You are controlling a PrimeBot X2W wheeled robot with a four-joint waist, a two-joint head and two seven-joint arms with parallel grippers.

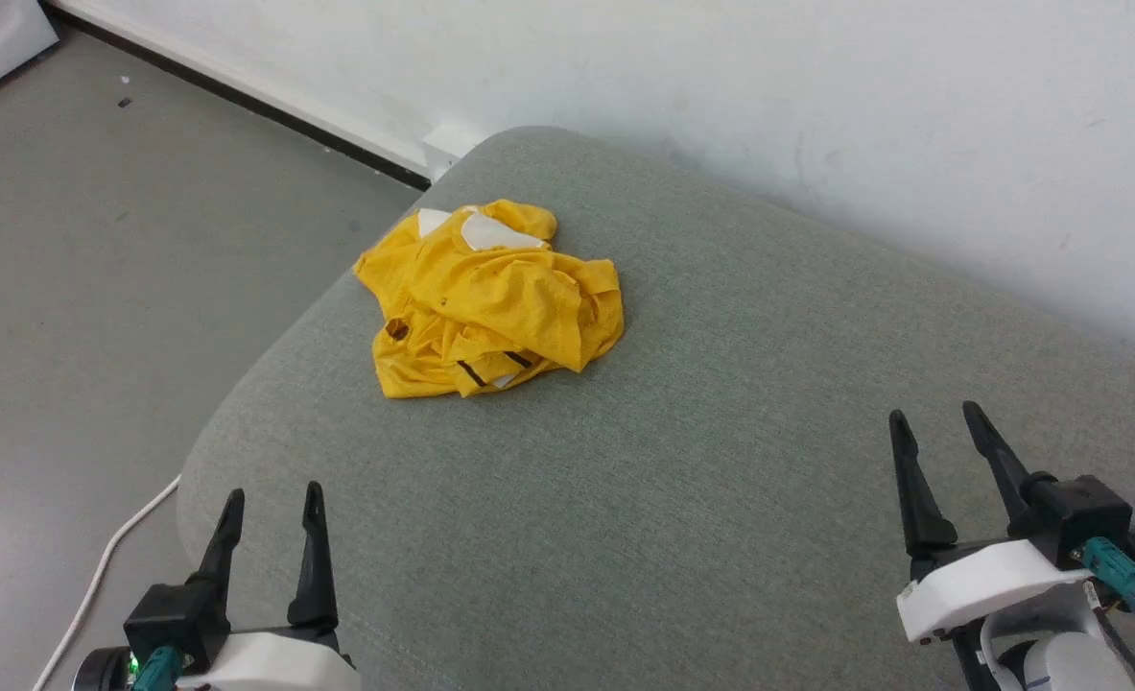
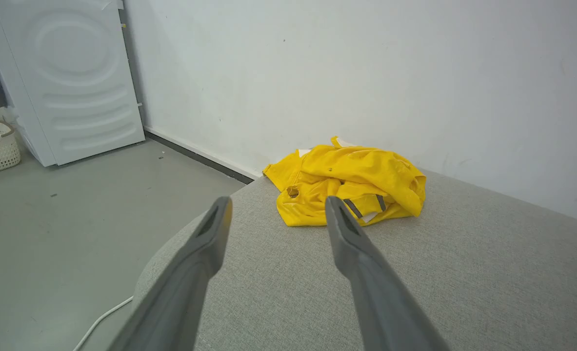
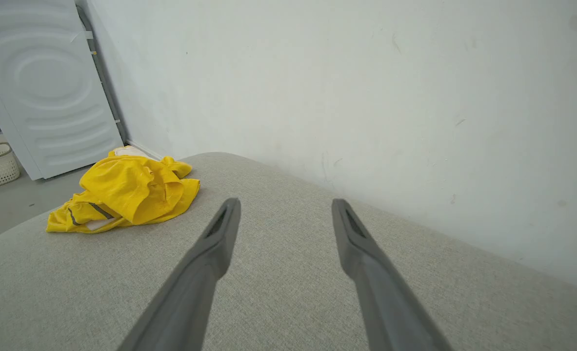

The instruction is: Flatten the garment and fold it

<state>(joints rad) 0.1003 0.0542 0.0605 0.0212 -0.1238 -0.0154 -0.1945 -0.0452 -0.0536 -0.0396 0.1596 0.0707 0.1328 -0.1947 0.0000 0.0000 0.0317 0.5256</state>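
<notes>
Easily could drag the garment (image 1: pixel 490 302), crumpled near the far-left edge of the grey cushion (image 1: pixel 721 499), onto the floor (image 1: pixel 97 288), or pinch 2 layers together. No readable heading or long axis: white patches far side, black stripes near side. Wide-open, empty jaws on left gripper (image 1: pixel 274 491) and right gripper (image 1: pixel 934 411), well apart from it.
</notes>
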